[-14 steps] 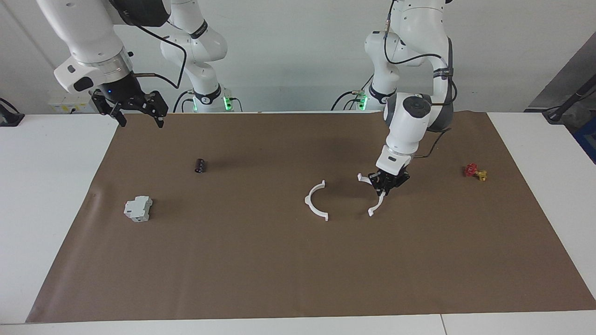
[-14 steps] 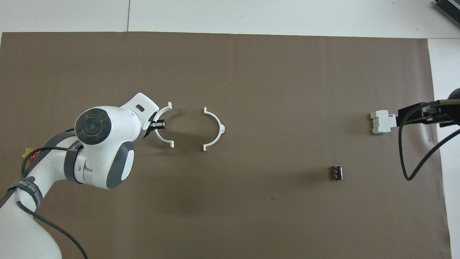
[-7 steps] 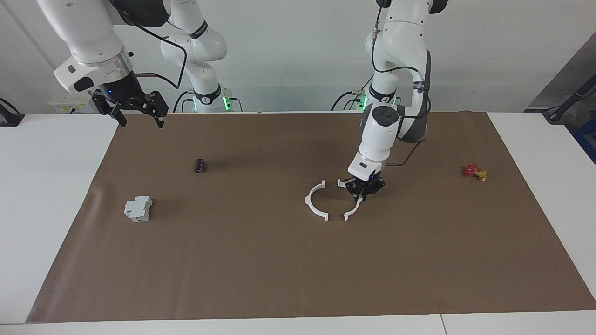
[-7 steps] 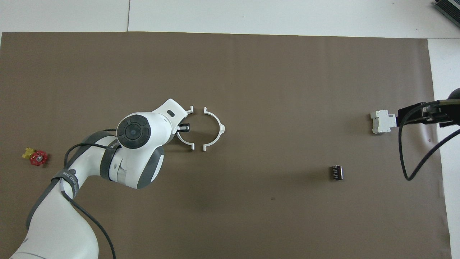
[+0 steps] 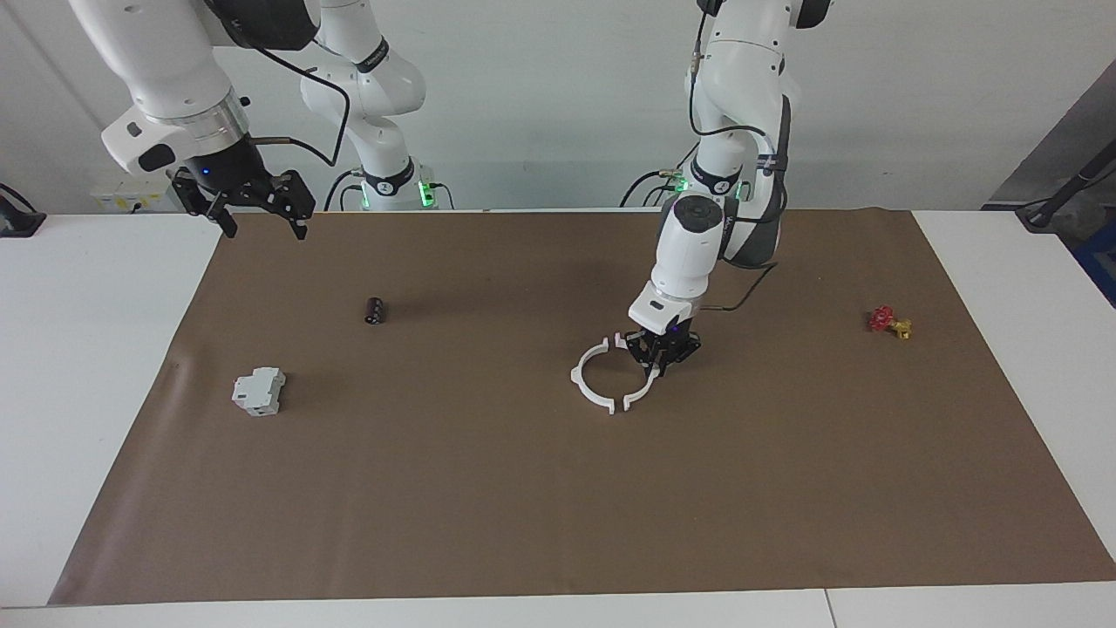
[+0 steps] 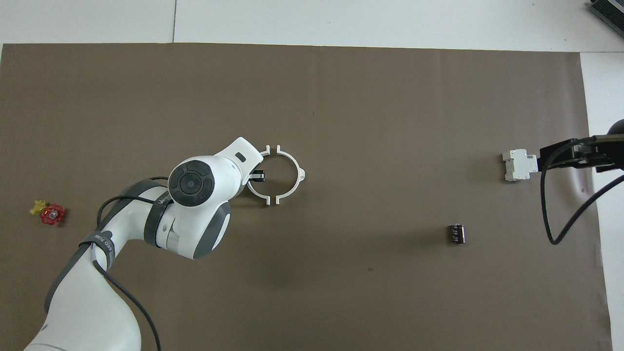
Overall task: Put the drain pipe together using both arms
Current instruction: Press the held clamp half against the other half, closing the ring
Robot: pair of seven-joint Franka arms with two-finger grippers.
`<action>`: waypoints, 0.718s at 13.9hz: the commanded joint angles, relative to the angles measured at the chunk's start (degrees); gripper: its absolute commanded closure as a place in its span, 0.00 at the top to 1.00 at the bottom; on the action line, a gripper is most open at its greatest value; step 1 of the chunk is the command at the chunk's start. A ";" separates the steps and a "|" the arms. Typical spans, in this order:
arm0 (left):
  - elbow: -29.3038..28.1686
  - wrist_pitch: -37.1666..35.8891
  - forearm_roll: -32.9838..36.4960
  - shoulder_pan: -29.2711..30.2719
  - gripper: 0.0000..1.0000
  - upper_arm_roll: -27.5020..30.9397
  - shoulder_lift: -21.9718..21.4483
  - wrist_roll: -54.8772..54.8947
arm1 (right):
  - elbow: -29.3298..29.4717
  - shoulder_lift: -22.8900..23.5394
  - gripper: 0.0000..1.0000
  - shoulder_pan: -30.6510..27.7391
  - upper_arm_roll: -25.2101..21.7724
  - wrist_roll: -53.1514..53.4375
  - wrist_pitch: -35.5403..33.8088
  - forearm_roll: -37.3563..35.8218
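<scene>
The drain pipe is in two white half-rings near the middle of the brown mat (image 5: 488,488). One half-ring (image 5: 582,377) (image 6: 295,170) lies flat on the mat. My left gripper (image 5: 660,353) (image 6: 258,175) is shut on the middle of the other half-ring (image 5: 639,394) (image 6: 257,192) and holds it low, right beside the first. Their open sides face each other, and the end tabs stand a narrow gap apart, forming almost a full ring. My right gripper (image 5: 264,228) (image 6: 548,155) waits open and empty, raised over the mat's edge at the right arm's end.
A grey-white boxy block (image 5: 259,391) (image 6: 519,165) and a small black cylinder (image 5: 375,310) (image 6: 456,233) lie toward the right arm's end. A red-and-yellow valve (image 5: 888,321) (image 6: 48,213) lies toward the left arm's end. White table surrounds the mat.
My left gripper has carried its half-ring sideways toward the lying half-ring, closing a wide gap to a narrow one. The right arm has not moved.
</scene>
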 commanded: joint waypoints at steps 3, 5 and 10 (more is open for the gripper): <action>0.39 2.49 -0.69 -0.95 0.00 0.82 1.49 -0.14 | 0.20 0.12 1.00 -0.47 0.27 0.30 0.26 0.12; 0.75 2.58 -0.69 -1.03 0.00 0.82 1.93 -0.14 | 0.20 0.12 1.00 -0.47 0.27 0.30 0.18 0.12; 0.84 2.58 -0.69 -2.26 0.00 0.82 2.28 -0.67 | 0.20 0.12 1.00 -0.47 0.27 0.30 0.26 0.12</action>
